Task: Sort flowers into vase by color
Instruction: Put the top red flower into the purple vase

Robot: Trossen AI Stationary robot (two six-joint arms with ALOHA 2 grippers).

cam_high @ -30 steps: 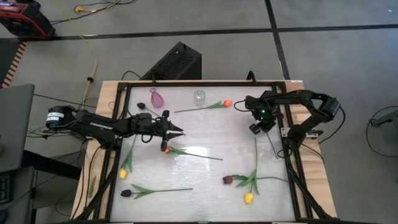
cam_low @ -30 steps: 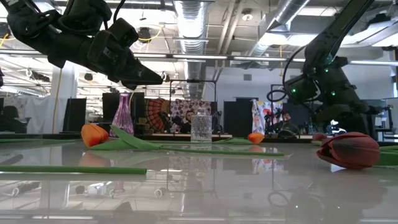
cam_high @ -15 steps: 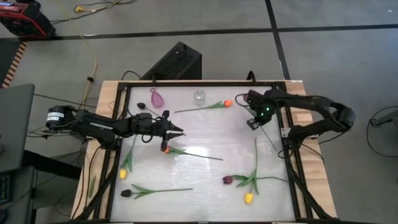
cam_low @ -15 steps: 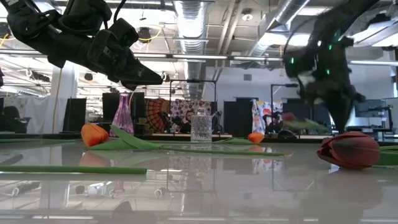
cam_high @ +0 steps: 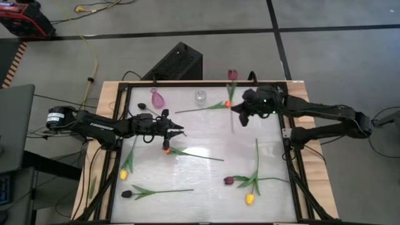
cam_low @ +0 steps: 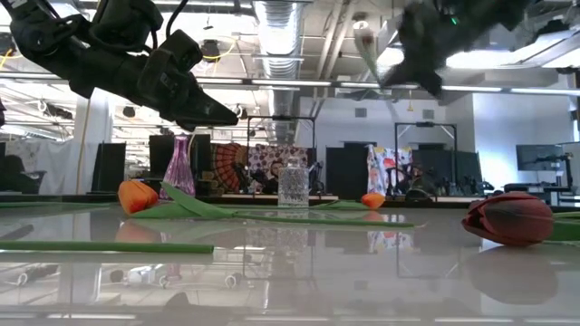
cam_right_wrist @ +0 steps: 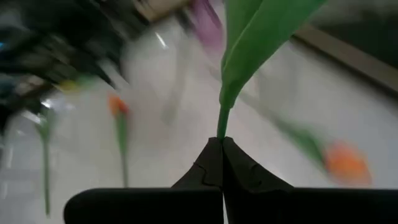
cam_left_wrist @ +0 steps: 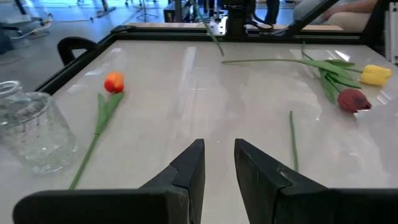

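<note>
Right gripper clamps maroon tulip stem aloft; left gripper fingers apart, empty, above orange tulip.

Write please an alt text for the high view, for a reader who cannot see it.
Seen from above, the right claw, shut on the green stem of a maroon tulip, holds it near the table's far edge. The left claw waits over an orange tulip. More tulips lie on the white table, with a pink vase and a clear vase.
</note>
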